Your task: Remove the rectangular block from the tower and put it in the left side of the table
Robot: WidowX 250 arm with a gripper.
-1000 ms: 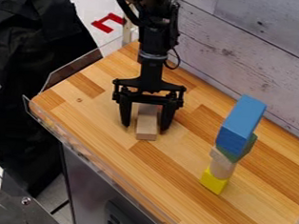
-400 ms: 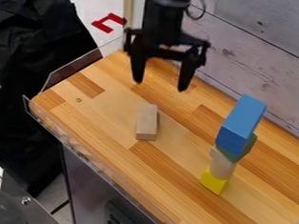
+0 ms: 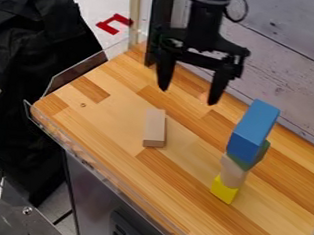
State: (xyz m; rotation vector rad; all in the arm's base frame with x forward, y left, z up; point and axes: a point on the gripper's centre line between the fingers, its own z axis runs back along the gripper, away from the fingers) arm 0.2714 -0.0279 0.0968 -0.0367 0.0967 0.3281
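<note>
The black gripper point(image 3: 188, 95) hangs open above the back of the table, up and to the right of the wooden block, with nothing between its fingers. On the left part of the table a plain rectangular wooden block point(image 3: 155, 128) lies flat. To the right stands a tower: a yellow block point(image 3: 223, 189) at the bottom, a pale wooden piece point(image 3: 233, 173) above it, then a mostly hidden green block point(image 3: 262, 150), and a large blue block point(image 3: 253, 129) on top.
A whitewashed plank wall point(image 3: 283, 62) runs behind the wooden table point(image 3: 106, 117). Low clear guards point(image 3: 75, 73) edge its left side and front. A red piece point(image 3: 114, 24) and black cloth point(image 3: 39, 57) are beyond the left edge.
The gripper was around the wooden block at first, then rose off it and has since shifted right toward the tower. The block stayed where it was on the table.
</note>
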